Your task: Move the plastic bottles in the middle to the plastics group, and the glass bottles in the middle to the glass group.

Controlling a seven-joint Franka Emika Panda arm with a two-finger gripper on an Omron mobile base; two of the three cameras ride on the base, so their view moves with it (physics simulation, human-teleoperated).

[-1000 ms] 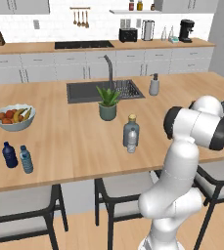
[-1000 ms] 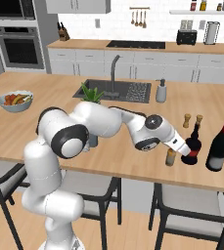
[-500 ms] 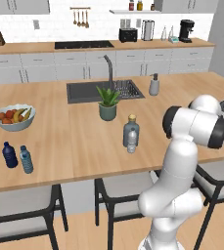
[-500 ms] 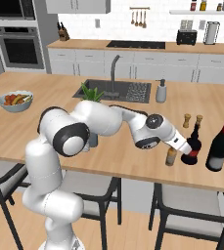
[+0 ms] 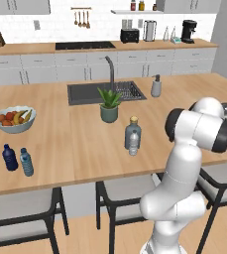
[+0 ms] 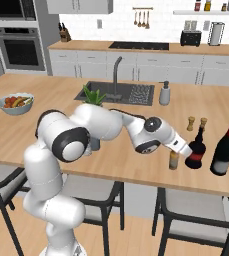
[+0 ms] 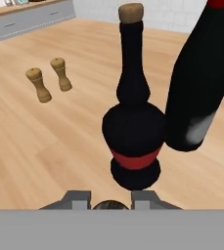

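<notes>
We see our gripper (image 6: 177, 151) clenched on the amber bottle (image 6: 174, 160), upright on the counter (image 6: 136, 165) just beside the round black bottle (image 6: 196, 148). Right of that stands the tall wine bottle (image 6: 223, 149); behind are two shakers (image 6: 196, 123). Farther left, mid-counter, the clear bottle (image 5: 132, 132) and the small plastic bottle (image 5: 133, 148) wait.

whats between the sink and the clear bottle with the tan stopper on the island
The potted plant stands between the sink and the clear bottle with the tan stopper, as the left base view shows.
</notes>
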